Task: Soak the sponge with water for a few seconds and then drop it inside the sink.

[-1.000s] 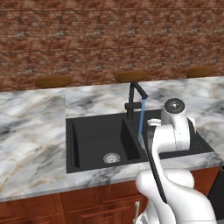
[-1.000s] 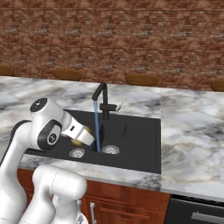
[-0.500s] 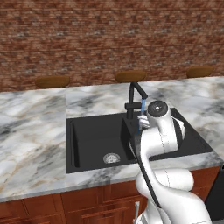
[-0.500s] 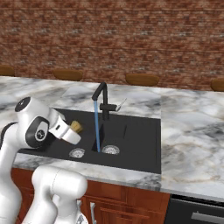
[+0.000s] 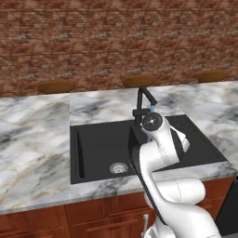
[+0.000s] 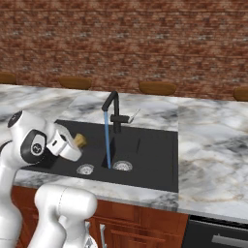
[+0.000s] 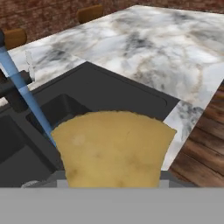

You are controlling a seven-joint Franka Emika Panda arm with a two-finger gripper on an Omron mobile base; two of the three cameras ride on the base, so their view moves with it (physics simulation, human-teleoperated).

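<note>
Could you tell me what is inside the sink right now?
Inside the sink: the water falling from the faucet beside one drain, and a second drain. The gripper holds the sponge above the basin and hides part of the floor.

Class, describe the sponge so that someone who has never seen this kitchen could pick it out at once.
Find the black double-basin sink set in the marble counter below the brick wall. Over its left end, the white arm's gripper is shut on the sponge, left of the water falling from the black faucet. It is the one small yellow block among black and silver.
</note>
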